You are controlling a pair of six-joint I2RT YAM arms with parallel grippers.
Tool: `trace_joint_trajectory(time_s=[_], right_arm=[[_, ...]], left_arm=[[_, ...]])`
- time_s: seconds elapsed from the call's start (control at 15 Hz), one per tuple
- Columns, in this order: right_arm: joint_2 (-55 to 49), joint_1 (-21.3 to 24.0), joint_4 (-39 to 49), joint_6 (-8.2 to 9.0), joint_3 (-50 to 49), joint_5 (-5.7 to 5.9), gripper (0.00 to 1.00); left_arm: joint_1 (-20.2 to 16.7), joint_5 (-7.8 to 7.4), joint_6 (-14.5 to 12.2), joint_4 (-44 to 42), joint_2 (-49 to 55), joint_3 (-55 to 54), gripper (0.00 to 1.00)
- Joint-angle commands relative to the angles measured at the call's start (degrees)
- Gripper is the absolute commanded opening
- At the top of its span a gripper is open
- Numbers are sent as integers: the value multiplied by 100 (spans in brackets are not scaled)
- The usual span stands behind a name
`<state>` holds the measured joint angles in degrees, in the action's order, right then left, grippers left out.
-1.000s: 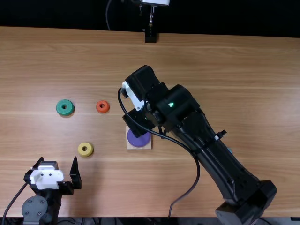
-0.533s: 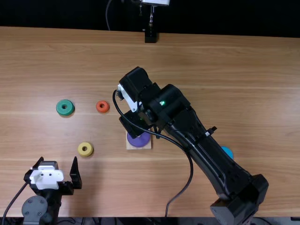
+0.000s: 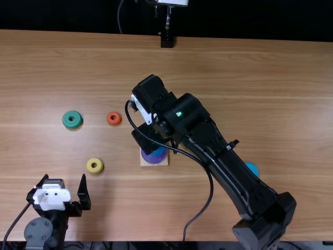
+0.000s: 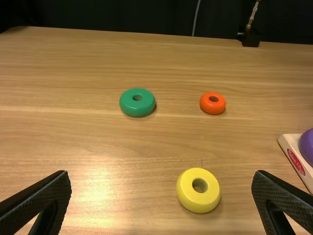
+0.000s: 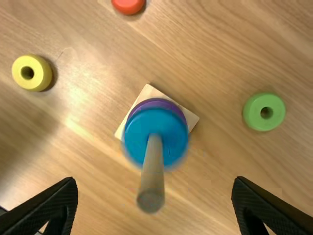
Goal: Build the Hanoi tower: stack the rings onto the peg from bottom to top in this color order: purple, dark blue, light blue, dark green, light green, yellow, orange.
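Blue ring (image 5: 172, 139) circles the peg (image 5: 152, 176) above a purple ring (image 5: 159, 102), beneath the right gripper (image 3: 148, 138), its fingers spread. The left gripper (image 3: 64, 178), fingers also apart, sits near a yellow ring (image 3: 88, 166) on the counter (image 3: 234, 78).

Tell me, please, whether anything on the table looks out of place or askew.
Nothing clearly stands out. The blue ring is around the peg, over the purple ring; whether it sits fully down, I cannot tell. The yellow ring, orange ring and dark green ring lie flat and look intact.
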<state>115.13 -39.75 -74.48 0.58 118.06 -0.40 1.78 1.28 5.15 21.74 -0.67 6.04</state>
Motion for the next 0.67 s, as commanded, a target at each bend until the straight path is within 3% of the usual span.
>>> trace_joint_trajectory(time_s=[0.0,0.6], right_arm=[[124,-33,27,37,94,83,100],[1,2,48,48,86,114,100]], left_arm=[[-29,9,-30,474,67,-604,100],[-29,9,-30,474,67,-604,100]])
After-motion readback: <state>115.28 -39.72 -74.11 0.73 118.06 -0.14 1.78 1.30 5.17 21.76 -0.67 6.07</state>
